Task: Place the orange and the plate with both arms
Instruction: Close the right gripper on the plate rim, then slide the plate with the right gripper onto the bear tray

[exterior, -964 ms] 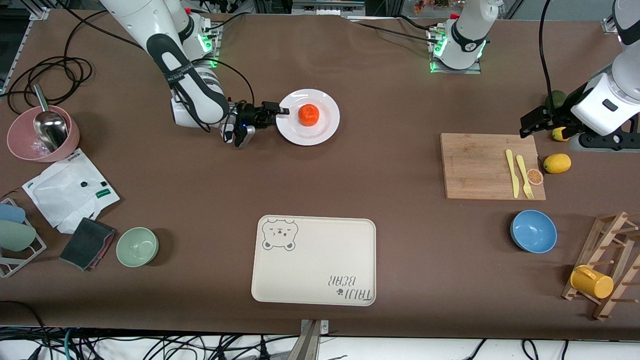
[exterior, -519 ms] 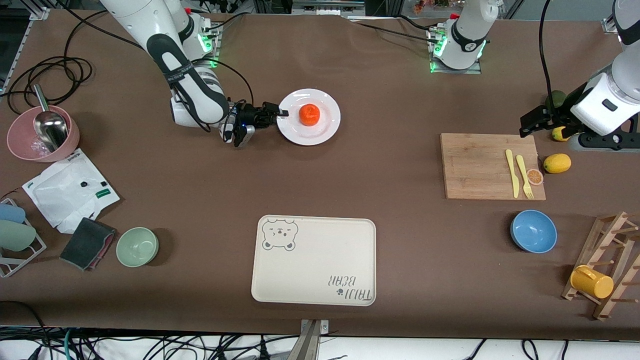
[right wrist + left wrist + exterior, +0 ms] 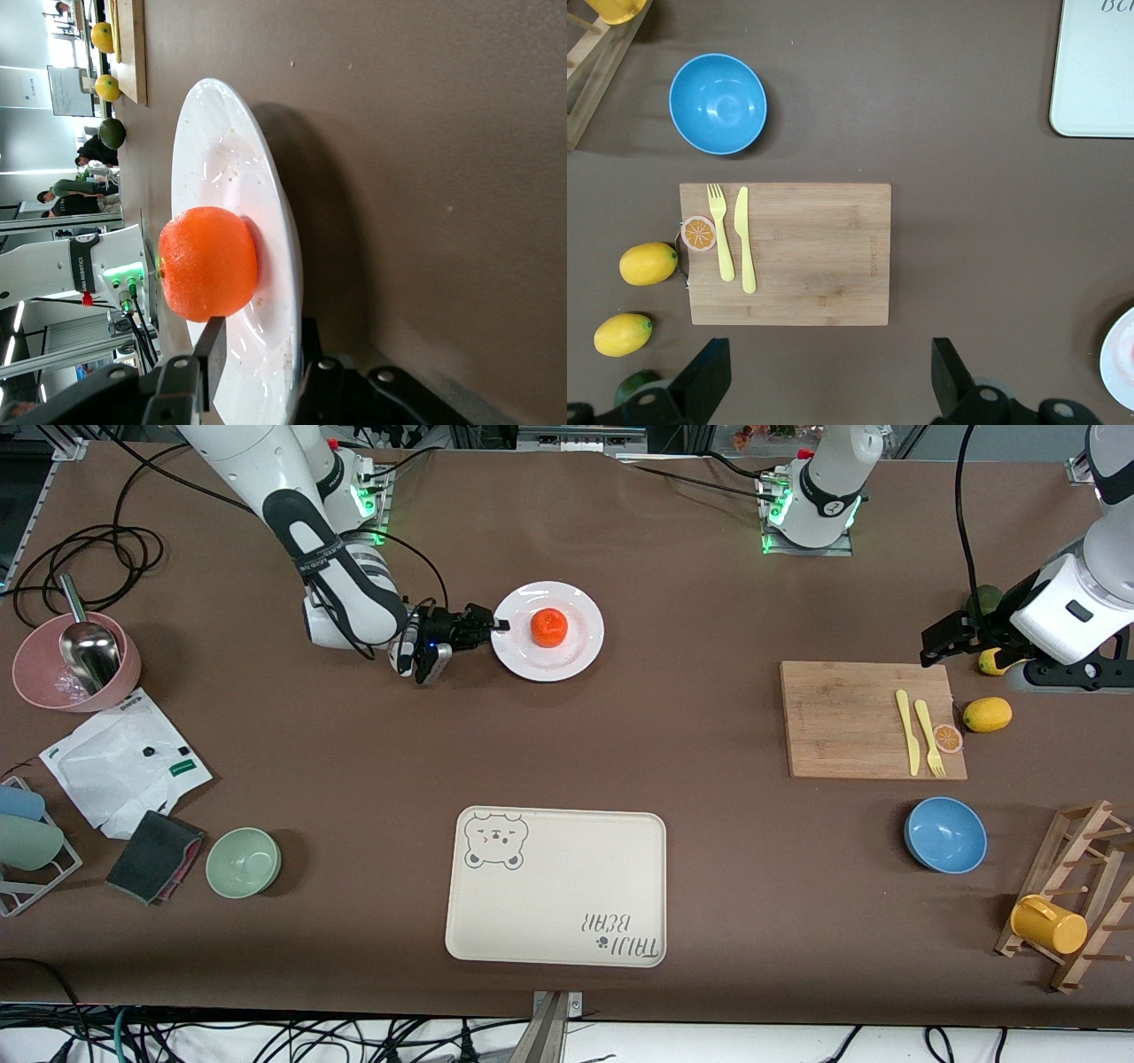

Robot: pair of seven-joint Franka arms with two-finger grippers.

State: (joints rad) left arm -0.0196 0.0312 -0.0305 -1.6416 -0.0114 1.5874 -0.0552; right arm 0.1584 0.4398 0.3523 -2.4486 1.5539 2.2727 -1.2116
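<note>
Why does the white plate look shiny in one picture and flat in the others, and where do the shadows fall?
Right wrist view: plate shows soft glare patches; the orange shades the rim beside it; the plate darkens the cloth. Front view: even overhead light, with faint shadows. Left wrist view: flat and sharp.

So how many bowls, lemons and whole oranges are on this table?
Bowls: 3, a pink bowl, a green bowl and a blue bowl
Lemons: 2
Whole oranges: 1, the orange on the plate
Total: 6
</note>
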